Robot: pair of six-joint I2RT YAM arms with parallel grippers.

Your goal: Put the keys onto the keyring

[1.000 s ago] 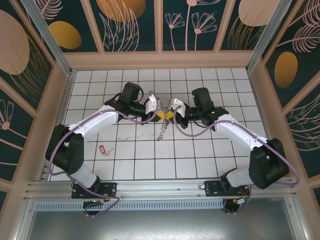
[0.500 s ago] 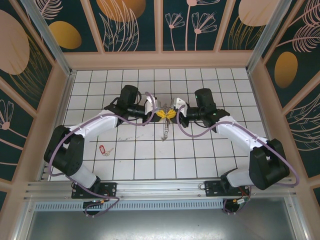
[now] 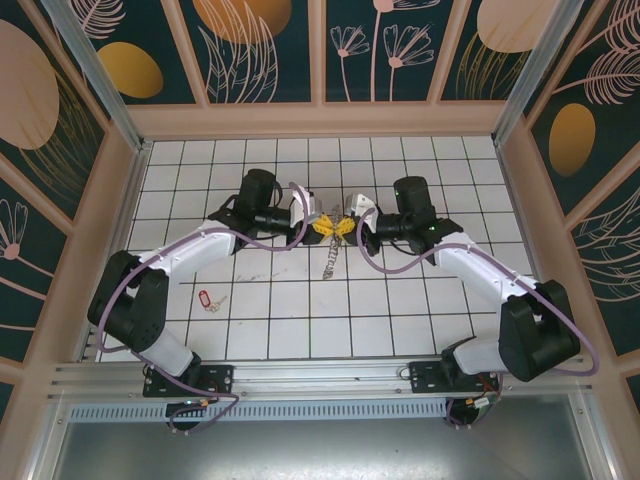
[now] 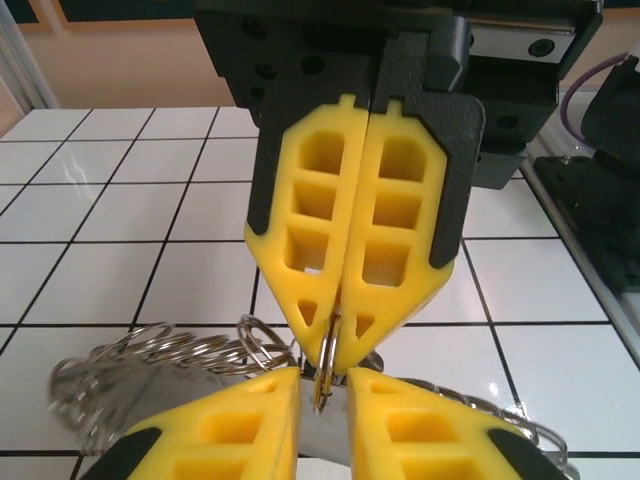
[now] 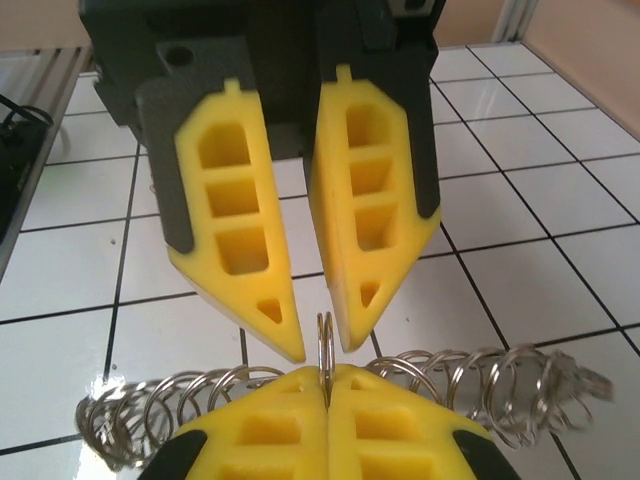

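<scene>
i find the right gripper, ribbed yellow plastic, pinched tight on a thin steel loop of the coiled keyring at frame centre. the left gripper stands slightly parted around that loop. the red-tagged key lies left of centre.

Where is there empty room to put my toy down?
Bare: back tiles along the wall, and front tiles from the red key to the right arm. Crowded: the middle, where the left gripper and right gripper meet at the keyring.

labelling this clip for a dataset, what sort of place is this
Probably a robot test booth, not a home: a white tiled table boxed in by flower-painted panels, with a left arm and right arm bolted to a metal rail at its near edge.
</scene>
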